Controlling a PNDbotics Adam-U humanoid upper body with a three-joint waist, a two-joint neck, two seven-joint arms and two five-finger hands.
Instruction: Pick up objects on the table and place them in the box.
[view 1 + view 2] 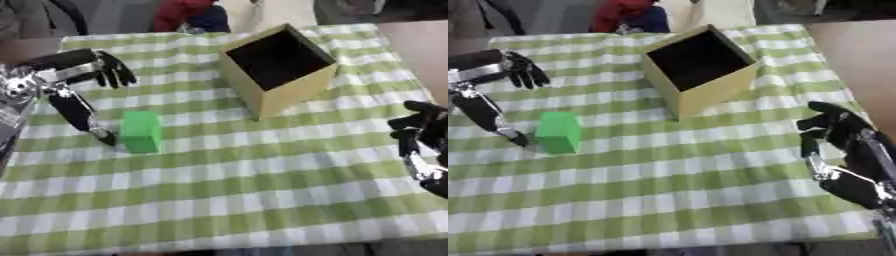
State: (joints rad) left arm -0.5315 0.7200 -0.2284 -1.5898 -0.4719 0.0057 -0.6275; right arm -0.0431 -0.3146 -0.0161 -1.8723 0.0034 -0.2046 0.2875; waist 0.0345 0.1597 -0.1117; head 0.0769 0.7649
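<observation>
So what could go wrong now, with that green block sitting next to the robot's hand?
Two things, I'd guess. The left hand has only its thumb beside the green block, with the other fingers spread above and away from it, so closing now might nudge or tip the block rather than grip it. And the box stands open-topped and apart from the block; a low carry could knock its near wall and shove it across the checked cloth.

Your left robot hand [500, 85] sits far left, fingers spread: the upper ones point right over the counter [684, 185], and one long digit reaches down to end just left of the green block [558, 132]. The open yellow box [697, 70] stands far of centre, tilted askew, well apart from the block. Your right robot hand [837, 132] rests near right, fingers relaxed, holding nothing.
</observation>
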